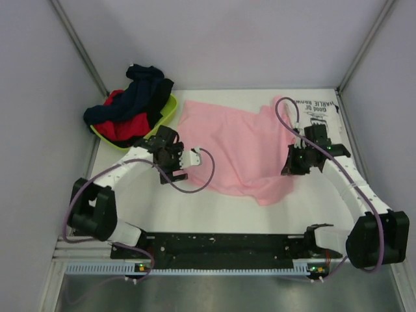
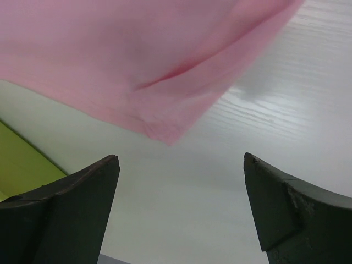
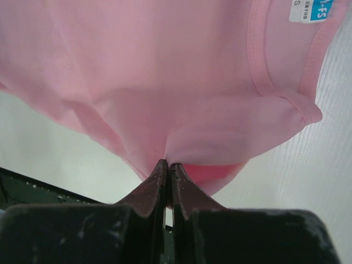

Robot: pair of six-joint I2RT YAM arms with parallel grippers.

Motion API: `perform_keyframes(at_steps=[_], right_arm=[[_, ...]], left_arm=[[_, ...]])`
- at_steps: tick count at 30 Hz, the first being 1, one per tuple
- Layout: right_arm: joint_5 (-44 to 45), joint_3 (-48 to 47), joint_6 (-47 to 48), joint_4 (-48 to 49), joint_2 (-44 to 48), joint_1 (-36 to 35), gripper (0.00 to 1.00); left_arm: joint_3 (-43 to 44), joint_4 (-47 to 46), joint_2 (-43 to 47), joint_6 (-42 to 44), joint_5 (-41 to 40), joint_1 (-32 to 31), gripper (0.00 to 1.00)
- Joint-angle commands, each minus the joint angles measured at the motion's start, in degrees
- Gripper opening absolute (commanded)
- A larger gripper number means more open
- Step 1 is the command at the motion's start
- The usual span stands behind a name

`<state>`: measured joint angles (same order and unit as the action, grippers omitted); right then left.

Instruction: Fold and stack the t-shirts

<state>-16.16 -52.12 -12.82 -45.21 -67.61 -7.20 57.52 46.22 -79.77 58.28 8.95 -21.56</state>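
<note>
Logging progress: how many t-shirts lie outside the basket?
2: the pink t-shirt mid-table, the white printed t-shirt at the far right, partly covered. Others may hide beneath.

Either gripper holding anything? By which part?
Right gripper pinches a fold of the pink t-shirt near its neckline. Left gripper is open, holding nothing.

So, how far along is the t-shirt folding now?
Done: no stack shows yet. In hand: the light-pink cloth t-shirt lies loosely spread, the right gripper shut on its edge, the left gripper open and empty beside it. Left: fold it and stack it with the white t-shirt with black lettering at the far right.
</note>
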Motion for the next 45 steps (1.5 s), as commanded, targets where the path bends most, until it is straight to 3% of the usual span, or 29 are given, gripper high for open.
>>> perform_keyframes(at_steps=[1, 3, 6, 9, 13, 16, 19, 20, 22, 24, 27, 31, 35, 39, 43, 45], right_arm=[[3.3, 0.6, -1.3, 1.3, -1.6, 0.3, 0.0], [4.2, 0.9, -1.6, 1.5, -2.1, 0.3, 0.0], [4.0, 0.9, -1.6, 1.5, -2.8, 0.3, 0.0], [4.5, 1.0, -1.9, 1.5, -2.4, 0.3, 0.0], [6.0, 0.7, -2.3, 1.5, -2.0, 0.4, 0.0], [8.2, 0.4, -2.6, 1.6, -3.0, 0.5, 0.0], [8.3, -0.4, -3.2, 2.3, -5.5, 0.5, 0.0], [8.3, -0.4, -3.4, 2.9, -6.7, 0.5, 0.11], [9.4, -1.2, -3.7, 4.9, -9.0, 0.5, 0.43], [12.1, -4.2, -3.4, 5.3, -12.3, 0.5, 0.59], [15.6, -9.1, -4.3, 2.3, -14.8, 0.5, 0.64], [15.4, -13.4, -5.4, -7.1, -8.7, 0.5, 0.73], [17.4, -13.8, -8.3, -19.7, 0.3, 0.4, 0.71], [8.4, -7.1, -11.7, -25.8, 4.2, 0.0, 0.62], [6.2, 2.0, -13.8, -25.7, 3.8, -0.7, 0.63], [10.3, 4.9, -15.4, -23.3, 2.8, -0.7, 0.64]], left_arm=[[0.7, -16.0, -8.4, 3.3, -4.2, -0.2, 0.98], [4.5, -14.4, -12.1, 2.5, -0.5, -0.1, 0.96], [12.1, -8.7, -16.7, 0.6, 8.0, -0.1, 0.77], [14.7, -2.4, -19.9, 4.7, 10.2, -0.2, 0.77], [12.3, 5.2, -20.3, 10.5, 6.4, 0.1, 0.76], [7.3, 5.1, -16.7, 12.6, 5.0, 0.6, 0.75], [4.5, 5.2, -14.5, 12.8, 4.8, 0.8, 0.67], [3.9, 5.6, -14.1, 12.8, 4.8, 1.0, 0.63], [2.7, 7.7, -13.6, 13.1, 4.6, 0.9, 0.58], [0.7, 8.7, -12.2, 13.4, 3.8, 1.1, 0.55], [-2.3, 10.6, -8.8, 14.7, 3.0, 1.6, 0.55], [-3.1, 15.3, -2.8, 16.2, 4.2, 1.8, 0.56], [0.0, 8.6, 3.6, 13.2, 8.6, 3.1, 0.68], [3.9, -0.5, -1.3, 7.4, 9.4, 3.1, 0.75], [4.7, -2.9, -7.1, 10.3, 7.3, 3.1, 0.84], [4.4, -3.2, -8.7, 11.9, 7.4, 3.1, 0.86]])
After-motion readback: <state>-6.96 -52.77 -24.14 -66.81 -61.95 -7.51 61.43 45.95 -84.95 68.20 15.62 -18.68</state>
